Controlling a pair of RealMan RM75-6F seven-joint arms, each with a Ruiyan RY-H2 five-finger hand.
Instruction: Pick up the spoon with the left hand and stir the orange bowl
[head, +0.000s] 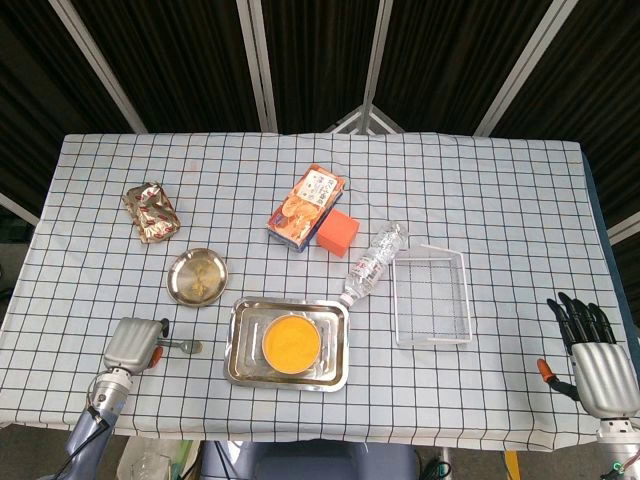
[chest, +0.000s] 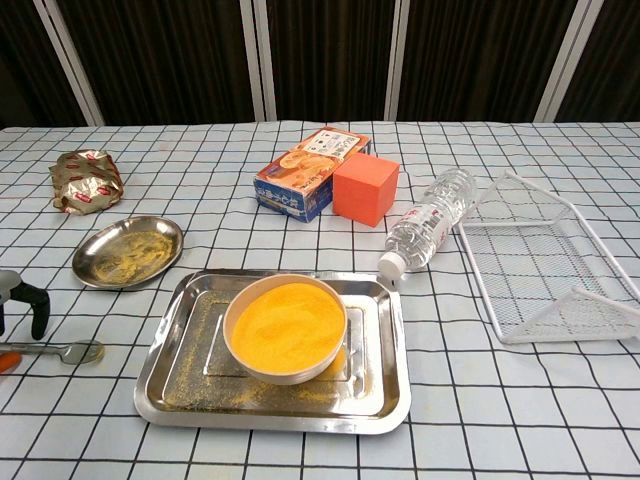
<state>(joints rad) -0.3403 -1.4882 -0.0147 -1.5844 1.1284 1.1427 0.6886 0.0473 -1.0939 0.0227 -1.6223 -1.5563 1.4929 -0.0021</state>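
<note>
Left hand (head: 133, 343) low at the near-left edge of the table, back of the hand up, directly over the handle end of the spoon (head: 183, 346). In the chest view only a dark finger (chest: 36, 303) and an orange tip show at the frame's left edge, arched above the spoon handle. Whether the fingers are closed on the handle or only poised over it — cannot tell. Spoon bowl lies flat on the cloth, pointing toward the steel tray (head: 243, 367).

Right hand (head: 592, 356) at the near-right corner, above the table, dark fingers extended and spread, nothing in it.

Orange bowl (head: 291, 341) sits in the middle of the tray, filled with orange powder; some powder scattered on the tray floor. Spoon just left of the tray, not touching it.

Surface — white cloth with a black grid (head: 500, 200). A small round metal dish (head: 197, 277) behind the spoon, a crumpled foil packet (head: 150, 211) farther back left. Snack box (head: 306, 207) and orange cube (head: 338, 231) touching, mid-table. A plastic bottle (head: 374, 262) lies on its side, cap toward the tray; a white wire basket (head: 431, 295) just right of it.

Behind: dark panels with pale struts.
</note>
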